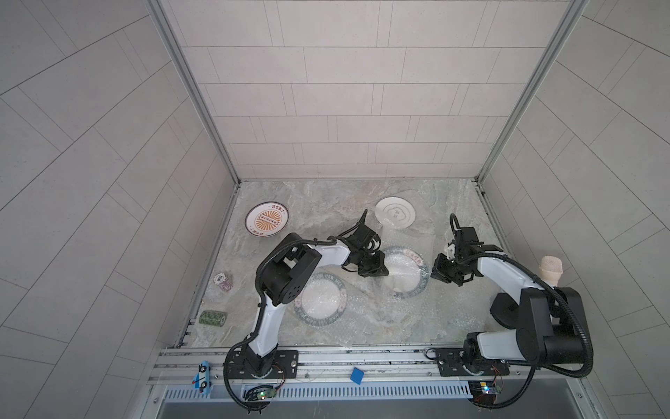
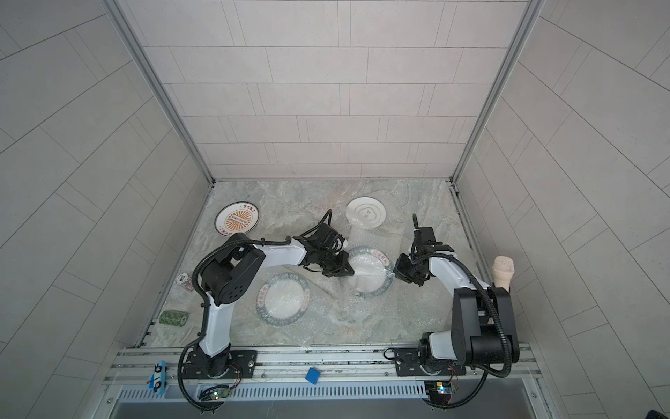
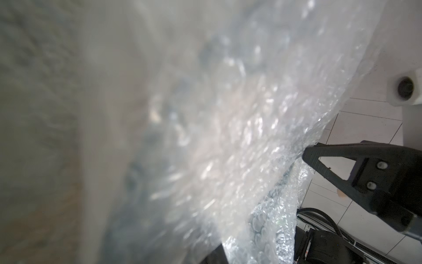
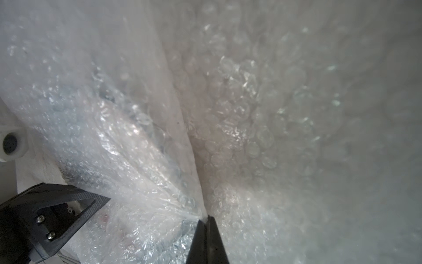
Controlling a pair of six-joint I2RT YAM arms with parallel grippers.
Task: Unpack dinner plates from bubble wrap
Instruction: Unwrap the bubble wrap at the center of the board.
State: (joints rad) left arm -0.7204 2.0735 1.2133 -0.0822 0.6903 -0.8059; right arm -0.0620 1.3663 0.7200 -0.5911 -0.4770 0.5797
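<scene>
1. Pinching wrap (image 4: 137, 137) over the lettered plate (image 1: 408, 286): right pincer (image 4: 206, 219) at its right rim, left pincer (image 1: 380, 270) at its left, both pressed together on the sheet.
2. Rim lettering too small to read.
3. Left of it, twin plate (image 1: 321, 301) under wrap; beyond it, ringed plate (image 1: 395, 213) and sunburst plate (image 1: 266, 219) uncovered on the bench (image 1: 326, 203).

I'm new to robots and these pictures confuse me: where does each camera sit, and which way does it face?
Top views: overhead, looking down on the marble table, the wrapped green-rimmed plate, left arm and right arm.
Left wrist: on the left arm, close against bubble wrap; the right gripper shows opposite.
Right wrist: on the right arm, facing that wrap; its own fingertips pinch it, left gripper beside.
Shared: both wrist views show the wrap.
</scene>
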